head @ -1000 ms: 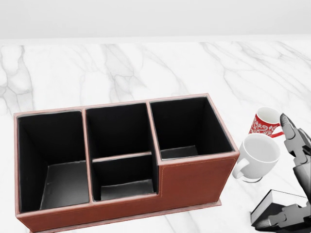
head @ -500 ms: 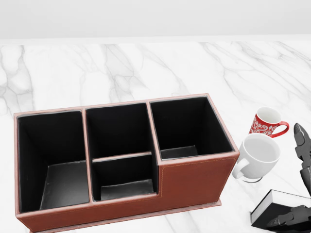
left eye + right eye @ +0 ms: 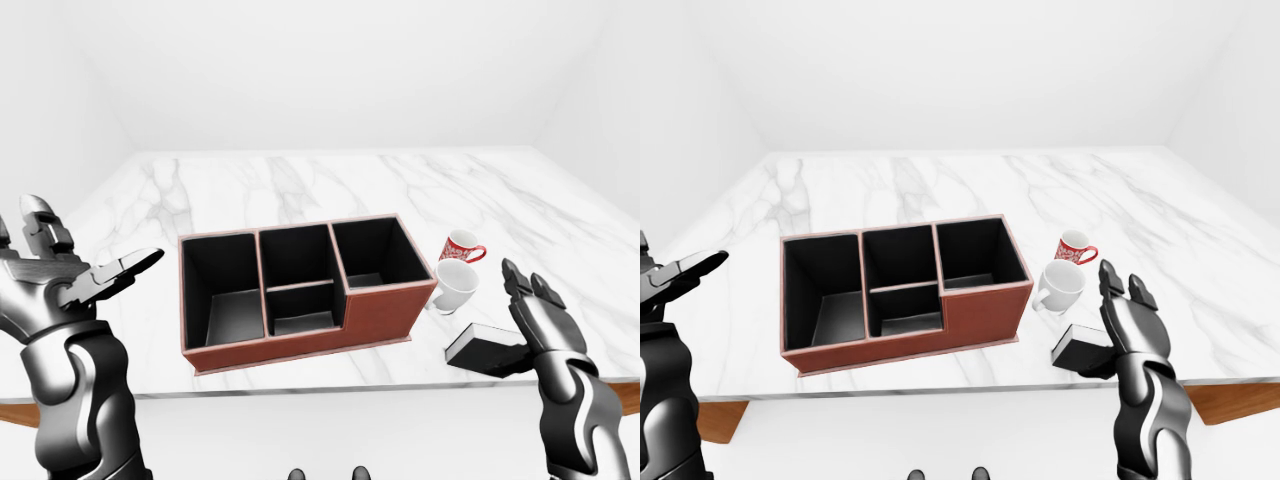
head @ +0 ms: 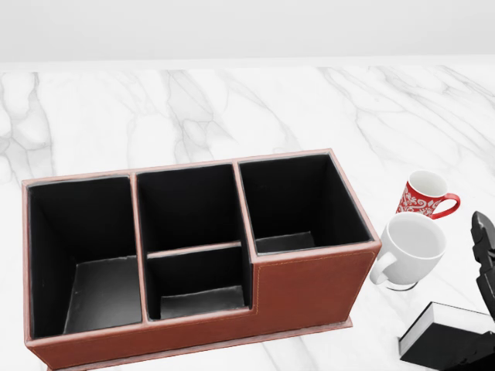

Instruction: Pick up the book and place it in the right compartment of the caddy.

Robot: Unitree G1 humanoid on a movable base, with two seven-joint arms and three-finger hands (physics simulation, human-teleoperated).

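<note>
While the book [image 3: 487,350] lies flat near the marble worktop's [image 3: 300,185] lower right edge in the left-eye view, the right hand [image 3: 535,312] stands just beside it, fingers spread, gripping nothing. Left hand [image 3: 70,275] is raised at far left, fingers splayed and empty. Brown caddy [image 4: 309,282] sits centrally, its right compartment [image 4: 298,202] vacant; white mug [image 4: 410,247] and red mug [image 4: 424,195] stand right of the caddy, behind the book.

A bare simulated room is shown: blank white walls [image 3: 330,70] and a marble surface [image 3: 300,180], on which a caddy [image 3: 380,315] and two mugs [image 3: 455,285] are set.
</note>
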